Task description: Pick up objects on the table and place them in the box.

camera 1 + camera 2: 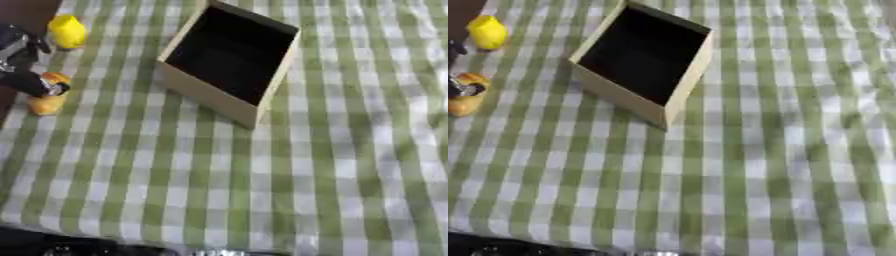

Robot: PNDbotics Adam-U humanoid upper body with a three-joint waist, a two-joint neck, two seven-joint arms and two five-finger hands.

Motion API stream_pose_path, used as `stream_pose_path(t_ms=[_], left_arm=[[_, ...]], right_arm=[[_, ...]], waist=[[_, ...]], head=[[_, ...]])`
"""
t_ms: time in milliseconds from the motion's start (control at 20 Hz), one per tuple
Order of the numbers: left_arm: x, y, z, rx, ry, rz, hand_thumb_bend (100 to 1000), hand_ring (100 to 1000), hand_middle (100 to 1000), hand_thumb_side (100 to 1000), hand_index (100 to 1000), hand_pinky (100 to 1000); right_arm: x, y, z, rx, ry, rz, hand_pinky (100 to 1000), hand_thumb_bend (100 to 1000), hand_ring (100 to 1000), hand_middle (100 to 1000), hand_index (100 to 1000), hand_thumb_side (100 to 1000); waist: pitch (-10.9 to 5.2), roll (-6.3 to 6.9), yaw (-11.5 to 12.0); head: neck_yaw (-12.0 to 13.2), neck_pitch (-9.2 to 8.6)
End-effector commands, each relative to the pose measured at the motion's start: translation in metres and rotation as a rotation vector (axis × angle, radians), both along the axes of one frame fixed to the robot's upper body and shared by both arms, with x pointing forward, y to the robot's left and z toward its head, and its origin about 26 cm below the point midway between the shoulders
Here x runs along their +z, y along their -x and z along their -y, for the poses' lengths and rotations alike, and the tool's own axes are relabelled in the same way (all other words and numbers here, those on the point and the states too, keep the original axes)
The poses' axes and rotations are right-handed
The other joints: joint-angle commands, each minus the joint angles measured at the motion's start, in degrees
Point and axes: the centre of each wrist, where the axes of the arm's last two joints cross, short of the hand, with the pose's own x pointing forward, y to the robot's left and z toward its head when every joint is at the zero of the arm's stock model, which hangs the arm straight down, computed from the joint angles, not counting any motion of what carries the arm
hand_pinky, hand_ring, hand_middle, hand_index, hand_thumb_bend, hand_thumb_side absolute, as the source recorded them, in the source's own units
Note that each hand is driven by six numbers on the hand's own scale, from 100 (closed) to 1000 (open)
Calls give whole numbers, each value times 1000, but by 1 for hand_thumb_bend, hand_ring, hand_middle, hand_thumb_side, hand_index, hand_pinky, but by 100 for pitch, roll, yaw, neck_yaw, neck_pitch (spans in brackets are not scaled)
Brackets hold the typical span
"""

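An open wooden box (206,97) with a dark inside stands on the green checked cloth at the upper middle; nothing shows in it. At the far left lies an orange object (45,104), and a yellow object (67,31) sits behind it near the cloth's corner. My left hand (26,82) comes in from the left edge, its dark fingers curled across the middle of the orange object, so orange shows above and below them. The rest of that hand is cut off by the edge. My right hand shows in neither view.
The green and white checked cloth (262,190) covers the table around the box. A dark table edge shows at the top left (31,10). Part of my dark body shows along the bottom edge (61,245).
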Motion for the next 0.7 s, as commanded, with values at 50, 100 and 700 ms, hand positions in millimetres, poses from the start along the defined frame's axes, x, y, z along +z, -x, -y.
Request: stream_pose_path(t_ms=[50, 100, 700], left_arm=[[10, 1, -13, 52, -45, -4, 541, 757, 630, 400, 807, 724], [8, 0, -14, 60, -50, -8, 539, 758, 631, 396, 806, 724], [-11, -8, -13, 49, -17, -102, 268, 611, 474, 151, 648, 598]], right_arm=[[7, 3, -1, 10, 8, 23, 913, 100, 807, 725, 898, 628], [6, 3, 0, 10, 7, 21, 913, 100, 807, 725, 898, 629], [2, 4, 0, 12, -15, 14, 917, 100, 808, 723, 900, 629]], waist=[[-110, -7, -16], [-108, -9, -23], [-87, 3, -58]], head=[[48, 24], [53, 23], [102, 31]])
